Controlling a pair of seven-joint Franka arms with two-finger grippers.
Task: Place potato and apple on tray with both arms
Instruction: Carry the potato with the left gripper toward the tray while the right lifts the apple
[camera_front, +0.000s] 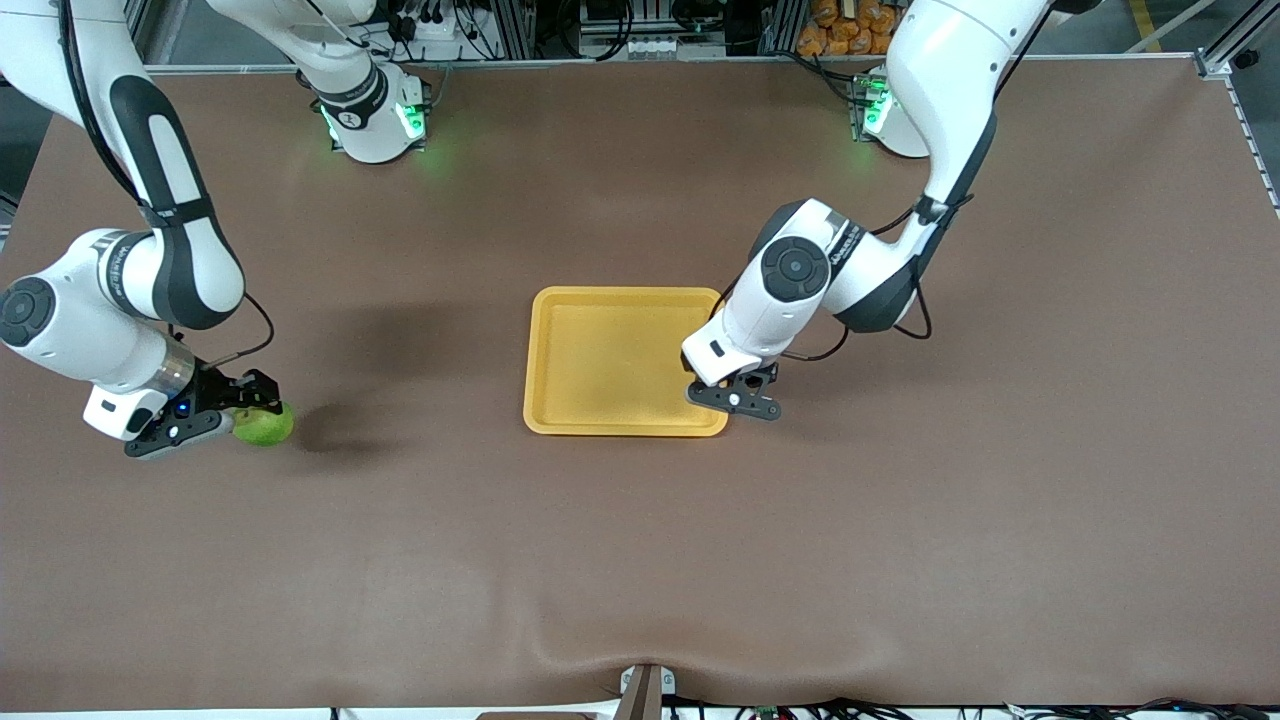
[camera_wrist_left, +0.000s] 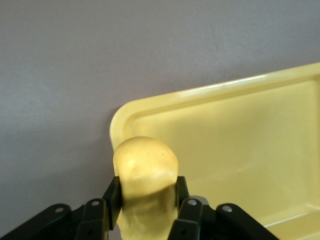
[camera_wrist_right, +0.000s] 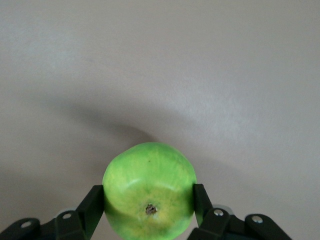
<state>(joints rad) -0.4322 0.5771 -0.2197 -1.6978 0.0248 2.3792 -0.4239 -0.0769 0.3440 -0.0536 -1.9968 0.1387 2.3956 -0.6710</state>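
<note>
Front view first: the yellow tray (camera_front: 612, 358) sits mid-worktop (camera_front: 640, 560), and the left gripper (camera_front: 737, 397) is right at the tray's corner nearest the camera on the left arm's end, its load hidden under the wrist here. Out at the right arm's end of the worktop, well apart from the tray, the right gripper (camera_front: 243, 405) is clamped on the green apple (camera_front: 264, 424), well above the worktop. So the left arm is by far the nearer to the tray, and the apple has the whole stretch toward the tray to cross. Over to the left wrist view: the left gripper (camera_wrist_left: 146, 197) is pinching the potato (camera_wrist_left: 145, 187) across its narrow waist, long axis running out past the fingertips (camera_wrist_left: 113, 192), rounded end poking over the tray's rounded corner (camera_wrist_left: 122, 122), with the tray floor (camera_wrist_left: 235, 150) open just ahead. Likely a short nudge inward before letting go. Right wrist view now: the right gripper (camera_wrist_right: 149, 197) grips the apple (camera_wrist_right: 149, 192) on both flanks, stem dimple facing the camera, only bare worktop (camera_wrist_right: 160, 65) ahead and no tray in sight.
</note>
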